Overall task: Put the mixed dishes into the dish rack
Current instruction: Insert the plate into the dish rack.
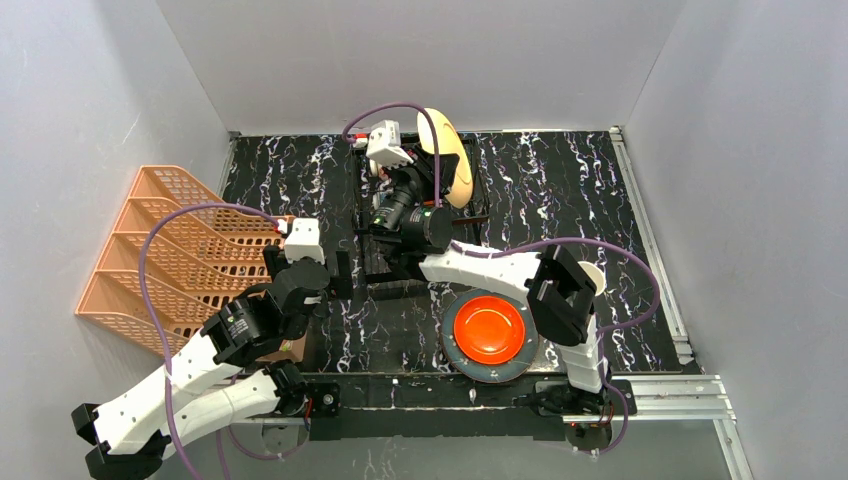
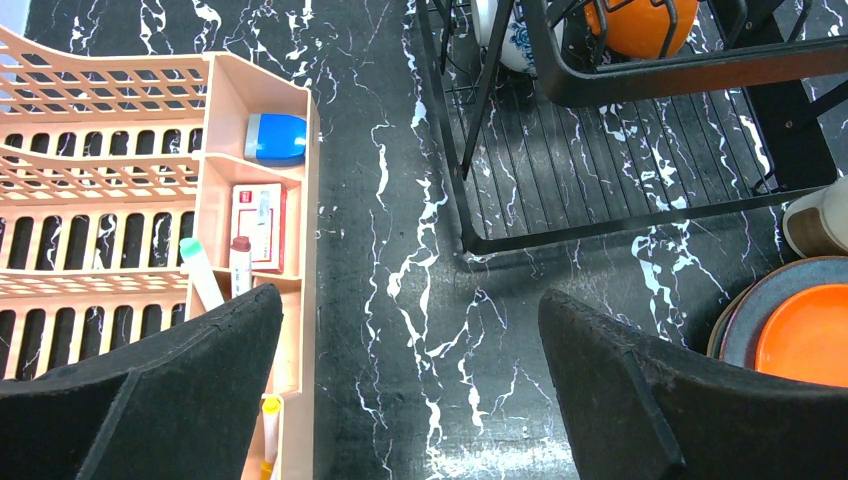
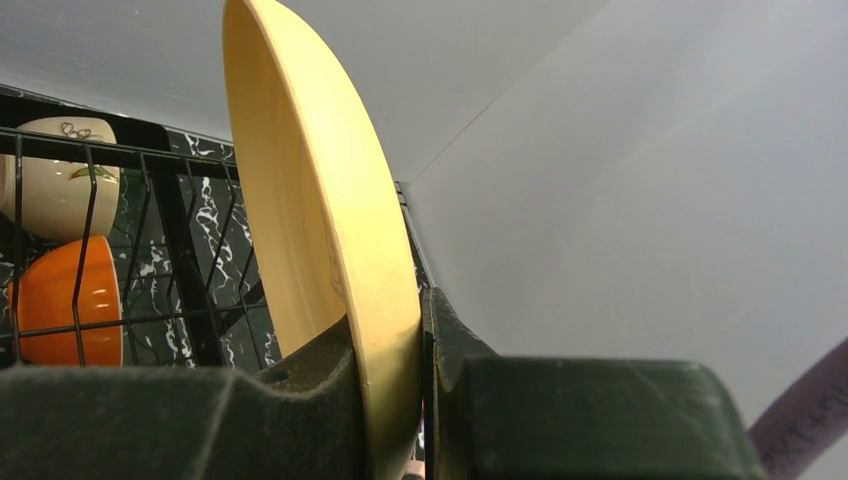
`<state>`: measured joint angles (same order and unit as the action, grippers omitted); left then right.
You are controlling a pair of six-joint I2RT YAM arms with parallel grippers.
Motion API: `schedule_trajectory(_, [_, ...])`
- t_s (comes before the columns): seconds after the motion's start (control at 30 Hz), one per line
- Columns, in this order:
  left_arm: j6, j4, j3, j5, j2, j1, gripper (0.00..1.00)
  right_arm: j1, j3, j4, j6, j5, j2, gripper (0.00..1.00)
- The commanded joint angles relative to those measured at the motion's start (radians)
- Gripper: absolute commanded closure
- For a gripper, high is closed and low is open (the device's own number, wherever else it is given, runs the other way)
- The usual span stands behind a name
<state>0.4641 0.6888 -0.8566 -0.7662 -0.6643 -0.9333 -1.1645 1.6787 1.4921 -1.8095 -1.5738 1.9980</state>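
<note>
Left tool spread wide above marble table; orange lattice rack left, dish rack upper right, red-orange plate right.

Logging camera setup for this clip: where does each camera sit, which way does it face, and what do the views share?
Top external: high behind the bases, looking down on the table; shows left arm, right arm and dish rack.
Left wrist: on the left arm, facing down at the table between orange lattice rack and dish rack; own jaws, apart, at bottom.
Right wrist: on the right arm, facing along its jaws, shut on the yellow plate.
Shared: top and left wrist both show the red-orange plate.
</note>
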Motion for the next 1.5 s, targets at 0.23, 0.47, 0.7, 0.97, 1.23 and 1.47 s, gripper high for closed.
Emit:
schedule_trajectory(0.23, [-0.007, 0.0, 0.006, -0.012, -0.001, -0.002, 0.02, -0.002, 0.132, 0.29, 0.04, -0.124, 0.05, 0.99])
schedule_trajectory(0.47, [-0.012, -0.003, 0.007, -0.008, -0.001, -0.002, 0.02, -0.018, 0.259, 0.284, -0.002, -0.123, 0.133, 0.97])
schedule_trajectory(0.7, [-0.013, -0.004, 0.008, -0.006, 0.003, -0.002, 0.02, -0.019, 0.23, 0.284, 0.008, -0.123, 0.116, 0.98])
schedule_trajectory(0.97, [-0.015, -0.005, 0.008, -0.005, 0.0, -0.002, 0.02, -0.018, 0.368, 0.273, -0.096, -0.124, 0.128, 0.99])
schedule_trajectory(1.23, [-0.013, -0.004, 0.007, -0.006, -0.002, -0.002, 0.02, -0.012, 0.55, 0.172, -0.246, -0.122, 0.083, 0.99])
schedule_trajectory(1.47, [-0.017, -0.008, 0.007, -0.002, -0.037, -0.002, 0.02, -0.129, 0.404, -0.128, 0.042, 0.124, -0.123, 0.99])
